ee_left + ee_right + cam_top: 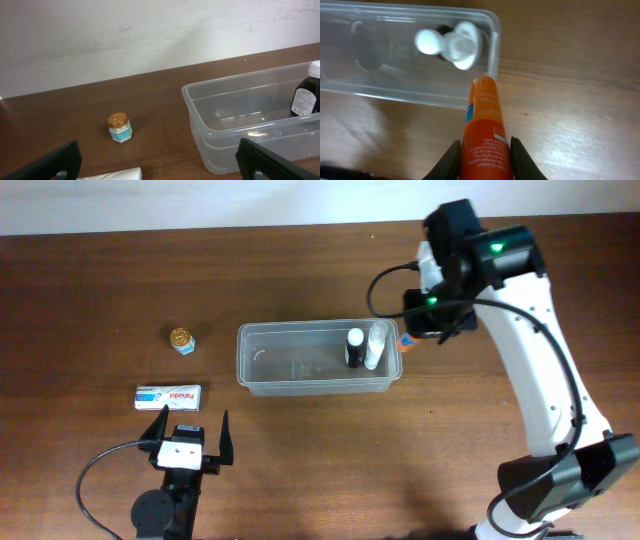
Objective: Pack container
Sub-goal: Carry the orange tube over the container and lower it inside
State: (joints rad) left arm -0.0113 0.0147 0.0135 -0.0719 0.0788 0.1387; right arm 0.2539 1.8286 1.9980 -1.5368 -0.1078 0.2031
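The clear plastic container [300,375] sits mid-table. It also shows in the left wrist view [210,125] and the right wrist view [380,65]. A dark bottle [354,346] and a white bottle [375,345] stand upright at its right end. My right gripper [485,150] is shut on an orange tube [485,130], held above the table at the container's right end, with only its tip showing in the overhead view [407,342]. My left gripper [188,438] is open and empty near the front left, just in front of a white box [168,395].
A small jar with a gold lid [182,339] stands left of the container, also in the left wrist view [119,127]. A corner of the white box shows in the left wrist view [112,175]. A black cable [100,480] loops by the left arm's base.
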